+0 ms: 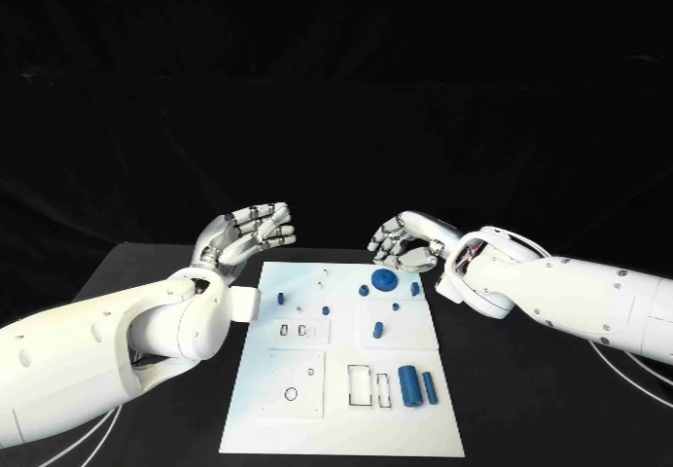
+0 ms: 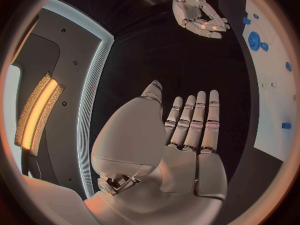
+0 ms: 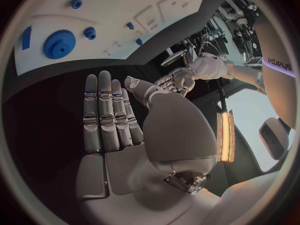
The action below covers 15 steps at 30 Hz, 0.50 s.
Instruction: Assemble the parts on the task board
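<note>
On the black counter [image 1: 155, 268] lies the white task board [image 1: 351, 384], blue parts [image 1: 409, 385] scattered over it and a toothed blue gear [image 1: 381, 279] near its far edge, beyond which the left hand [image 1: 253, 232] and right hand [image 1: 408, 242] hover, fingers apart, holding nothing.

My left forearm covers the task board [image 1: 351, 409] at its far-left edge. Small blue parts [image 1: 326, 309] below my hands: too tiny to identify. Board's near end in view.
</note>
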### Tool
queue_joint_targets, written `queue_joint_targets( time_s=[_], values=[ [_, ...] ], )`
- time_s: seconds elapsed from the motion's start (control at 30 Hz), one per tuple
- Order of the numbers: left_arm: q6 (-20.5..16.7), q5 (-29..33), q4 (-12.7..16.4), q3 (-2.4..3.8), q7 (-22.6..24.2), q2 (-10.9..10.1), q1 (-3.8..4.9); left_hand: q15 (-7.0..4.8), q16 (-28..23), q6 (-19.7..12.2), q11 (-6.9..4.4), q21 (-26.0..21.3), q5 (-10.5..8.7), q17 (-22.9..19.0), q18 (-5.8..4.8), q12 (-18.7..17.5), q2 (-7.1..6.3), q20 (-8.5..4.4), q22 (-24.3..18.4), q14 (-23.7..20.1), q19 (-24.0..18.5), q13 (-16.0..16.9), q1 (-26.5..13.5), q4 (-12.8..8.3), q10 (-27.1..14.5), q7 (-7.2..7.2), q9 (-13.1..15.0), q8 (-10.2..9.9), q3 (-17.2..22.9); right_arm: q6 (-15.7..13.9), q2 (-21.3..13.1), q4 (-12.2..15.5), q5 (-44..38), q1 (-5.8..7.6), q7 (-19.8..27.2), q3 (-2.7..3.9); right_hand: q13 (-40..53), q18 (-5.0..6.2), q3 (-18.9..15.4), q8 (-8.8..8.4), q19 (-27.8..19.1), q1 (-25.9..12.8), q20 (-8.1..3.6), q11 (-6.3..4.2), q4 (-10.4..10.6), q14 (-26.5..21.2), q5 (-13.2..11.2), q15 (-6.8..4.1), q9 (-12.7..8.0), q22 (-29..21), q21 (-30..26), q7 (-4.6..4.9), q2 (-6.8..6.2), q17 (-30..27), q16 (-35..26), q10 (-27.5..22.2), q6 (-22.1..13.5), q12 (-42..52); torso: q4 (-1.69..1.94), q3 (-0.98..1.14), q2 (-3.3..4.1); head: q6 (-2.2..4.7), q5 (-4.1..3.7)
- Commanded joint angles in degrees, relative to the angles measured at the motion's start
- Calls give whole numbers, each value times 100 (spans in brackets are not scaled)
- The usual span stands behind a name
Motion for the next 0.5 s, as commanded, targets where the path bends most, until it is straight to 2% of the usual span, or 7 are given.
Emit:
queue_joint_targets(
  time_s=[0.03,0.13,0.2,0.23,0.27,0.33,0.5],
  values=[
    [248,72,85,10,156,-17,21,-7,2,26,-47,30,-17,8,108,-22,-4,-2,-11,43,51,-4,58,-4,3,204,3,-3,-22,457,38,46,-1589,30,-702,13,-1,77,-48,-16,100,-11,-40,-21,-1,140,-24,-41,5,46,87,-12,-67,68,66,66,34,-36,30,-13,126,-33,1],
    [287,99,137,15,151,-36,27,-18,-10,66,-60,34,-17,16,123,-36,-4,-2,-20,78,93,-3,100,-5,29,199,12,7,-23,559,85,85,-2036,58,-949,21,-8,75,-164,-68,925,-94,-321,-134,87,1268,-133,-273,29,403,759,-123,-128,635,935,123,112,-211,34,-23,181,-28,-15],
    [303,110,163,17,138,-46,29,-22,-12,60,-61,37,-17,19,128,-43,-2,-3,-22,91,110,-4,107,-1,32,203,10,3,-25,596,107,112,-2216,67,-1051,23,-6,56,-145,-133,1046,-125,-372,-126,143,1365,-131,-295,38,541,964,-129,-186,947,1319,106,86,-331,35,-28,222,-25,-21],
    [306,115,179,18,130,-53,29,-22,-13,58,-62,38,-17,19,129,-44,-2,-3,-22,91,112,-4,107,-1,32,204,10,1,-25,612,120,126,-2305,71,-1103,24,29,41,-103,-187,1066,-136,-399,-111,205,1256,-129,-299,73,712,1180,-136,-265,1360,1775,169,104,-437,33,-30,243,-19,-19],
    [306,119,194,18,123,-60,30,-26,-28,-44,-63,57,-24,24,145,-88,-5,-6,-21,108,174,-10,113,10,-6,231,-14,-47,-40,628,135,134,-2377,74,-1148,25,51,44,-51,-212,1167,-127,-405,-127,249,1513,-75,-306,89,828,1351,-146,-226,2499,2832,181,100,-473,33,-33,261,-13,-18],
    [308,124,224,19,112,-74,31,-29,-58,-111,-70,91,-27,29,158,-143,-5,-14,-18,121,269,-13,119,19,-47,239,-29,-83,-60,659,168,139,-2493,79,-1224,26,82,-194,-24,-271,1680,-141,-408,-114,305,1636,-68,-250,122,2595,2762,-105,-313,4226,4334,98,69,-520,31,-37,284,-28,-29],
    [320,129,296,21,91,-100,32,-26,-81,-122,-75,107,-28,29,162,-167,-5,-18,-17,113,312,-13,119,22,-61,236,-31,-92,-73,726,238,114,-2661,80,-1356,26,94,-358,23,-337,1907,-155,-351,-51,414,1626,-52,-173,198,3903,3817,-36,-402,5441,5384,-186,53,-523,38,-49,351,-12,-39]
  ],
)
